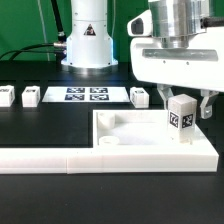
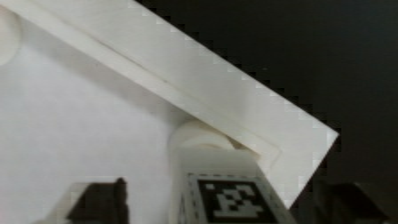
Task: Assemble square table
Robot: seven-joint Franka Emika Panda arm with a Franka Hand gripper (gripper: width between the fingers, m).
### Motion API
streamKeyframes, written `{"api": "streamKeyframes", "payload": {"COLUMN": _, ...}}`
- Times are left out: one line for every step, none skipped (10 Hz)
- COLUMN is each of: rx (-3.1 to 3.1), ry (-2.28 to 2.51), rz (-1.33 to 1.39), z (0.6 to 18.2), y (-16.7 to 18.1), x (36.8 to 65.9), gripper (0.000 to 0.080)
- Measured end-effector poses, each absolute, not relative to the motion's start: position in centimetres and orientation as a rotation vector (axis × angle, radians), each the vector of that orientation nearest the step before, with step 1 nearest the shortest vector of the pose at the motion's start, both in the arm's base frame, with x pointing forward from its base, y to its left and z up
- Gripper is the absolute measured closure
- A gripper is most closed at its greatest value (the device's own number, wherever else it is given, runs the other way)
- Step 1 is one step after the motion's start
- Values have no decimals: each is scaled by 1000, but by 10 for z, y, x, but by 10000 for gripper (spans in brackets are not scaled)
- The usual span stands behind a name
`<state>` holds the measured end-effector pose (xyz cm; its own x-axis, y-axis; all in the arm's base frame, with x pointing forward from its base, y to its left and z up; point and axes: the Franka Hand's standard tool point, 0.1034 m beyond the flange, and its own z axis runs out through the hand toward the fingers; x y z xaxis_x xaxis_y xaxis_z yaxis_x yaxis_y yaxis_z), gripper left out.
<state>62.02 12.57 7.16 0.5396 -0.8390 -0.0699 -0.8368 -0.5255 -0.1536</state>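
the gripper (image 1: 186, 108) (image 2: 222, 208) hangs over the tabletop (image 1: 135, 135) (image 2: 71, 110) at the exterior view's right. its fingers (image 1: 207, 105) (image 2: 98, 200) are apart. in the wrist view a clear gap shows on each side of the leg (image 1: 181, 118) (image 2: 222, 185) standing between them, so neither finger touches it.

the leg is a short white block with a black-and-white tag on the face turned toward the exterior camera. it stands upright, long axis vertical, with its lower end on the round socket beside the raised rim, close to a corner. whether it sits in a corner hole cannot be told.

the tabletop lies flat on the black table, rim upward. a second leg (image 1: 140, 96) lies behind it, just beside the marker board (image 1: 85, 95).
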Motion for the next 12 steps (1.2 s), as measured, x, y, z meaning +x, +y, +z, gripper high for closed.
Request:
{"api": "streamKeyframes", "payload": {"rx": -2659, "ry": 1335, "rz": -24, "z": 71, "y": 126, "x": 620, "gripper": 236}}
{"api": "streamKeyframes", "payload": {"rx": -2718, "ry": 1229, "rz": -19, "z": 72, "y": 126, "x": 619, "gripper": 166}}
{"api": "streamKeyframes", "payload": {"rx": -2806, "ry": 1048, "rz": -5, "z": 74, "y": 128, "x": 619, "gripper": 155}}
{"api": "streamKeyframes", "payload": {"rx": -2843, "ry": 940, "rz": -16, "z": 74, "y": 128, "x": 620, "gripper": 155}}
{"api": "streamKeyframes", "payload": {"rx": -2882, "ry": 816, "rz": -24, "z": 73, "y": 127, "x": 620, "gripper": 151}}
{"api": "streamKeyframes", "payload": {"rx": -2907, "ry": 726, "rz": -31, "z": 73, "y": 127, "x": 620, "gripper": 151}}
{"api": "streamKeyframes", "payload": {"rx": -2945, "ry": 584, "rz": -40, "z": 73, "y": 127, "x": 620, "gripper": 150}}
{"api": "streamKeyframes", "payload": {"rx": -2989, "ry": 378, "rz": -57, "z": 74, "y": 125, "x": 621, "gripper": 150}}
{"api": "streamKeyframes", "payload": {"rx": -3007, "ry": 228, "rz": -70, "z": 76, "y": 124, "x": 623, "gripper": 150}}
{"api": "streamKeyframes", "payload": {"rx": -3022, "ry": 90, "rz": -78, "z": 77, "y": 125, "x": 624, "gripper": 150}}
{"api": "streamKeyframes", "payload": {"rx": -3026, "ry": -21, "rz": -86, "z": 78, "y": 125, "x": 626, "gripper": 150}}
{"api": "streamKeyframes", "payload": {"rx": -3026, "ry": -198, "rz": -99, "z": 79, "y": 123, "x": 627, "gripper": 150}}
